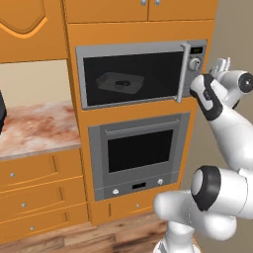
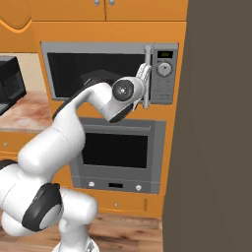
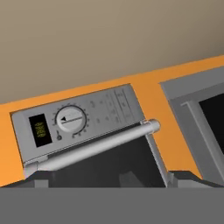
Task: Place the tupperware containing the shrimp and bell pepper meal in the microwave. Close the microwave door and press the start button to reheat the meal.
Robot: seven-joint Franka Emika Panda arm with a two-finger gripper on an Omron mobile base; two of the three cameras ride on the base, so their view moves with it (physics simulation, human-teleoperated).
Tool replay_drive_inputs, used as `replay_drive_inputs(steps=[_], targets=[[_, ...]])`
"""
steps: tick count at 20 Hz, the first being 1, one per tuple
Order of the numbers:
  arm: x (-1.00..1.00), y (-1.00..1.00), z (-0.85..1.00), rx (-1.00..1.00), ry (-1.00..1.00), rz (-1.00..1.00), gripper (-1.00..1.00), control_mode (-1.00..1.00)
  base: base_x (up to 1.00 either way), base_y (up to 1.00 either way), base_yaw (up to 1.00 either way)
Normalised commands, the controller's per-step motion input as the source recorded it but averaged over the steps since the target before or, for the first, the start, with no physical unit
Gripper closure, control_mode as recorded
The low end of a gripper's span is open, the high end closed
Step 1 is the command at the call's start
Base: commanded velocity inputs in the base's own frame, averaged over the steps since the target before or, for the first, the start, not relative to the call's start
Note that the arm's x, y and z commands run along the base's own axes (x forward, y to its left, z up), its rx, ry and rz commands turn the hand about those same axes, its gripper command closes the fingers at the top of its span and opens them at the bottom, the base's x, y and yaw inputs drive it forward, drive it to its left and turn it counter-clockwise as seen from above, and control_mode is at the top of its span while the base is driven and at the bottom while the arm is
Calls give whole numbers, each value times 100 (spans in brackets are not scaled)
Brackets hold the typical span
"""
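The microwave (image 1: 133, 74) is built into the orange cabinet wall, and its dark-glass door (image 1: 131, 76) is shut. Through the glass the tupperware (image 1: 120, 82) shows dimly on the turntable, with a dark blot on it; the meal cannot be made out. My gripper (image 2: 145, 73) hovers just in front of the vertical bar handle (image 2: 146, 81), beside the control panel (image 2: 165, 74). In the hand view the handle (image 3: 94, 146) lies across the frame below the knob (image 3: 71, 118) and display (image 3: 39, 130). The gripper (image 3: 111, 179) is open, its fingertips (image 3: 38, 177) far apart and holding nothing.
The larger oven (image 1: 138, 153) sits directly below the microwave. A marble counter (image 1: 34, 128) with drawers extends to the left. A dark wall panel (image 2: 216, 128) stands close on the right, beside the arm.
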Motion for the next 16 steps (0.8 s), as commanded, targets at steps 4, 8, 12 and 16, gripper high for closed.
replay_drive_inputs(steps=[4, 8, 12, 16], targets=[[0, -18, -34, 0, -11, 0, -100, -100, 0, 0, 0], [-4, -22, -23, -2, -10, 0, -100, -100, 0, 0, 0], [-1, -34, -13, 0, -2, 0, -100, -100, 0, 0, 0], [-17, -28, -2, 0, 0, 0, -100, -100, 0, 0, 0]])
